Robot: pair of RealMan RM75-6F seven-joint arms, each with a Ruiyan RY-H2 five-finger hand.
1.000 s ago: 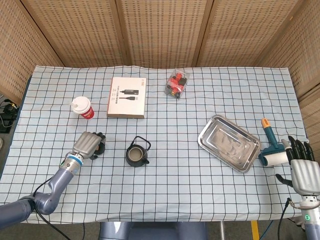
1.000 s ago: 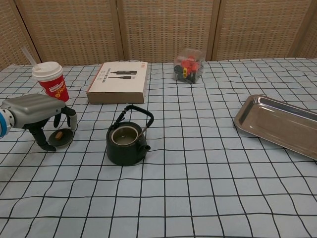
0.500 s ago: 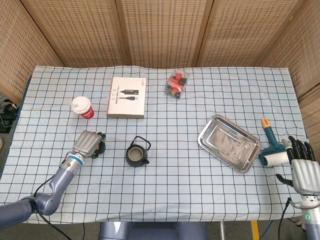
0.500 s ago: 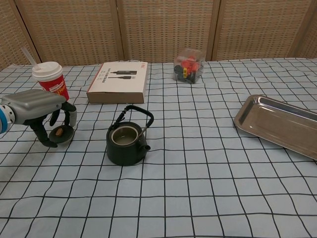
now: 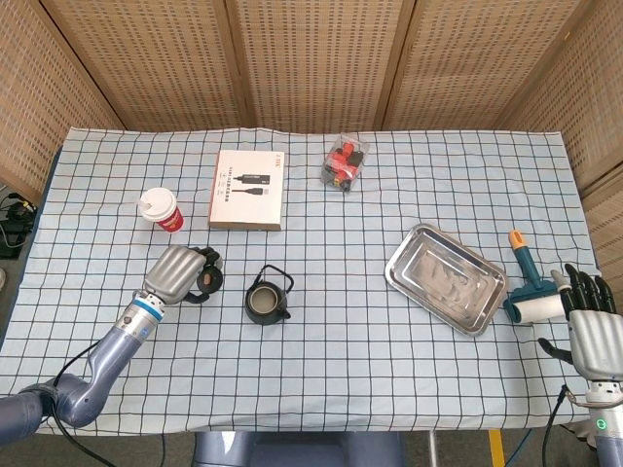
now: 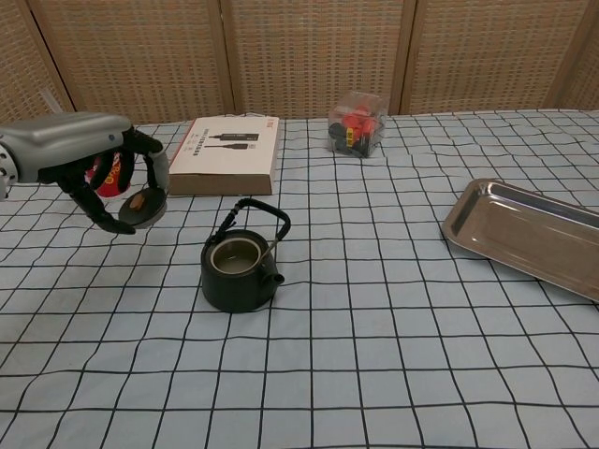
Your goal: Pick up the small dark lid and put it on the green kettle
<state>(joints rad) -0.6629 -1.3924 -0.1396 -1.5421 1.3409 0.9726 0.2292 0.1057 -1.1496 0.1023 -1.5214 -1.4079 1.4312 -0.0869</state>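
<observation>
My left hand [image 6: 89, 154] pinching the small dark lid [image 6: 142, 207].
Checked tablecloth [image 5: 321, 389], wicker screens [image 5: 311, 58] behind; kettle [image 6: 241, 266] open.

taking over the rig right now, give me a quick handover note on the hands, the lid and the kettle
Left robot hand: holds the small dark lid in its fingers, raised off the cloth, to the left of the kettle.
Right robot hand: idle at the table's right edge beside the lint roller, fingers spread, holding nothing.
Green kettle: upright on the checked cloth, mouth open, handle up.
Done: lid picked up.
Left: carry it over the kettle's mouth, lower it, seat it and let go.
</observation>
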